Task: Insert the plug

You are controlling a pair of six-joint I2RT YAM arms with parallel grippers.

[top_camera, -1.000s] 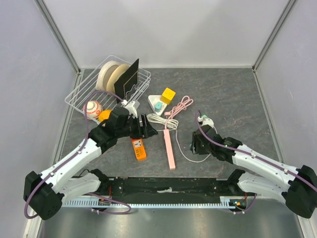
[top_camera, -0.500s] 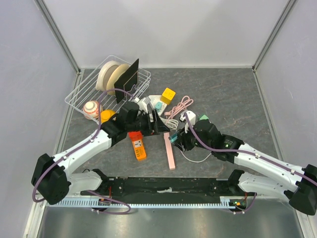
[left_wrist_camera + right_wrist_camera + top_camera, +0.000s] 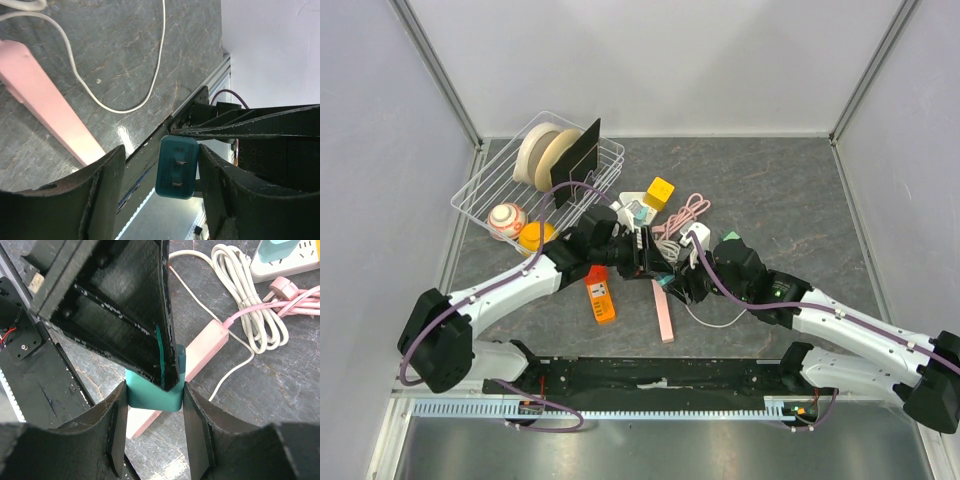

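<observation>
My right gripper (image 3: 154, 390) is shut on a teal plug (image 3: 150, 397) and holds it above the pink power strip (image 3: 202, 352). In the left wrist view the plug (image 3: 176, 167) faces the camera with its two metal prongs. It sits between the spread fingers of my left gripper (image 3: 161, 155), close against one finger and apart from the other. In the top view the left gripper (image 3: 655, 255) and the right gripper (image 3: 678, 275) meet over the pink strip (image 3: 664, 315). One black left finger (image 3: 125, 315) overlaps the plug's top.
A white power strip (image 3: 635, 208) with a teal plug in it, coiled white and pink cables (image 3: 682, 215) and a yellow block (image 3: 659, 191) lie behind. An orange box (image 3: 601, 299) lies at the left. A wire basket (image 3: 490, 190) stands at the back left, two balls (image 3: 507, 220) in it.
Both arms closed in on each other. The right gripper carried the teal plug left over the pink strip. The left gripper swung right until its open fingers flank the plug.
</observation>
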